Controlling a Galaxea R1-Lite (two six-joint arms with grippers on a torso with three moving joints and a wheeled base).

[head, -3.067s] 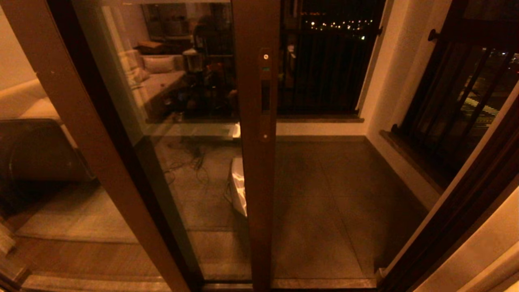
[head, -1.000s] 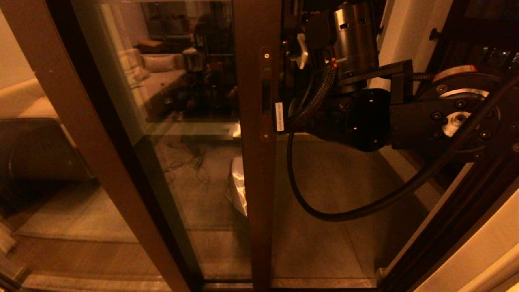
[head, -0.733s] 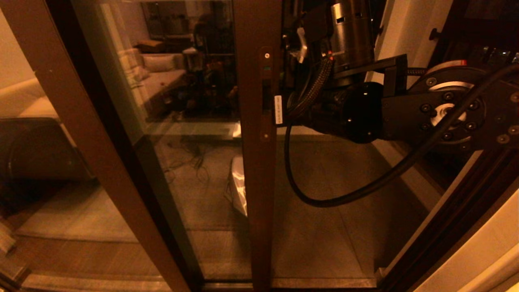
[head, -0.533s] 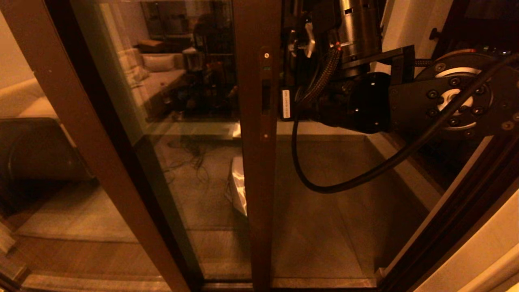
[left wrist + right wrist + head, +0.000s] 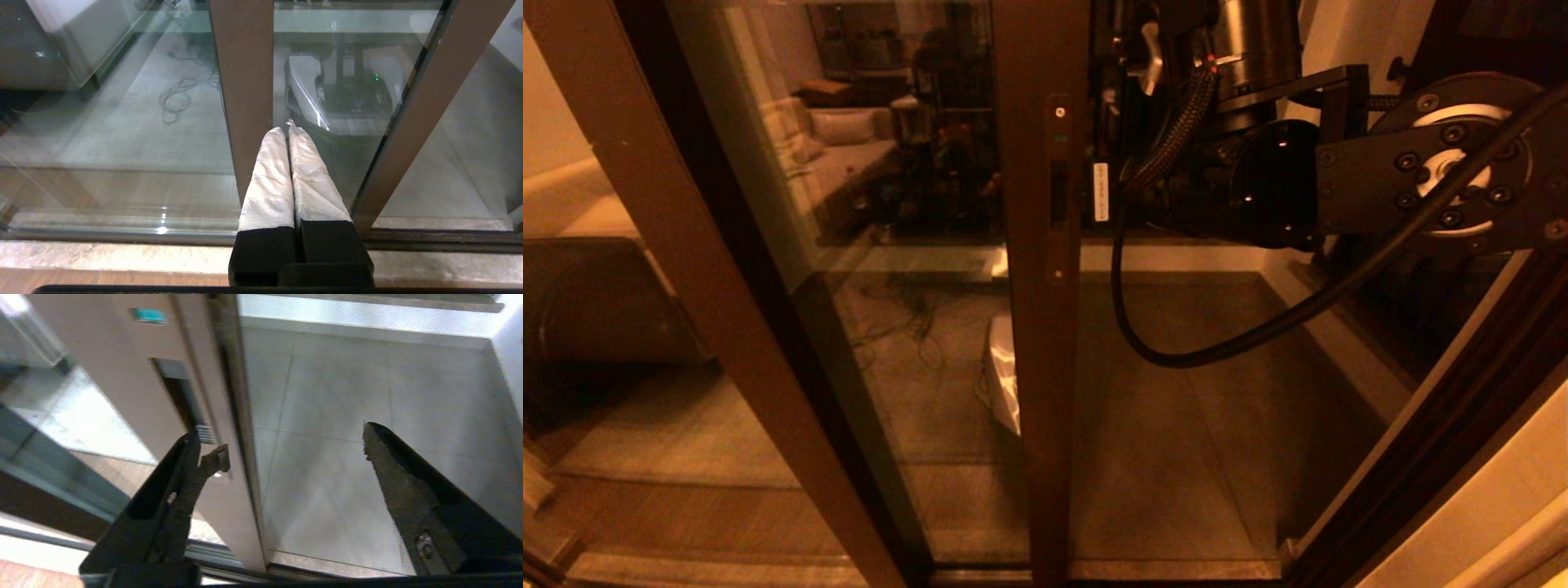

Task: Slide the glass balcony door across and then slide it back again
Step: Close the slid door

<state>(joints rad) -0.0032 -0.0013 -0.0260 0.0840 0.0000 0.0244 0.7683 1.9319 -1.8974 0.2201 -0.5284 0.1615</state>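
Observation:
The glass balcony door [image 5: 907, 245] stands partly across the opening, its brown handle upright [image 5: 1041, 343] in the middle of the head view. The slim dark recessed handle [image 5: 1058, 192] sits below a green dot [image 5: 1058, 139]. My right arm [image 5: 1258, 188] reaches in from the right at handle height, just beside the upright. In the right wrist view my right gripper [image 5: 292, 441] is open and straddles the upright's edge [image 5: 241, 457]. One finger [image 5: 184, 473] lies in front of the upright's face by the handle recess [image 5: 175, 396]; the other finger [image 5: 392, 473] is over the balcony floor. Nothing is gripped.
My left gripper [image 5: 288, 128] hangs shut low down, pointing at the glass near a brown frame upright [image 5: 243, 81] and the floor track [image 5: 429, 239]. A second brown-framed pane [image 5: 686, 261] stands at the left. A black barred railing [image 5: 1176, 131] and white walls [image 5: 1339, 82] close off the tiled balcony [image 5: 1192, 425].
My right arm came into view from the right. Over the last second it has risen and shifted slightly right beside the handle. The door has not moved.

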